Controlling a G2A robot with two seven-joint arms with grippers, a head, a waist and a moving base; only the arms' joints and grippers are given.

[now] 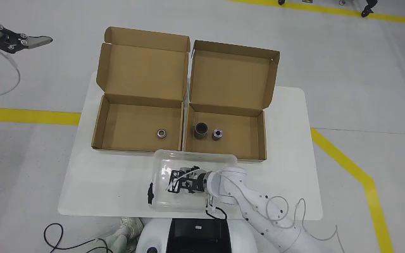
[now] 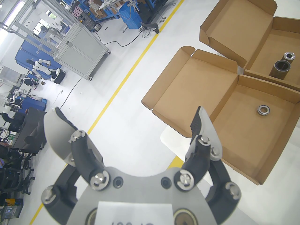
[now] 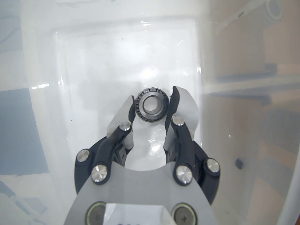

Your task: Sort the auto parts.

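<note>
My right gripper point(image 3: 153, 94) is down inside a clear plastic bin point(image 1: 190, 155) at the table's front edge, and it also shows in the top view point(image 1: 185, 179). Its fingers are closing on a small steel roller bearing point(image 3: 152, 105), one pad on each side. A second bearing point(image 1: 161, 133) point(image 2: 263, 110) lies in the left cardboard box point(image 1: 111, 126). The right cardboard box point(image 1: 253, 136) holds a dark sleeve point(image 1: 201, 130) point(image 2: 280, 69) and a small bushing point(image 1: 218, 133) point(image 2: 288, 56). My left gripper point(image 2: 127, 111) hangs open over the floor, off the table's far left point(image 1: 25, 43).
Both boxes have their lids folded back toward the far side of the white table point(image 1: 291, 126). Yellow floor lines point(image 1: 38, 116) run beside the table. Bare tabletop lies to the right of the boxes and bin.
</note>
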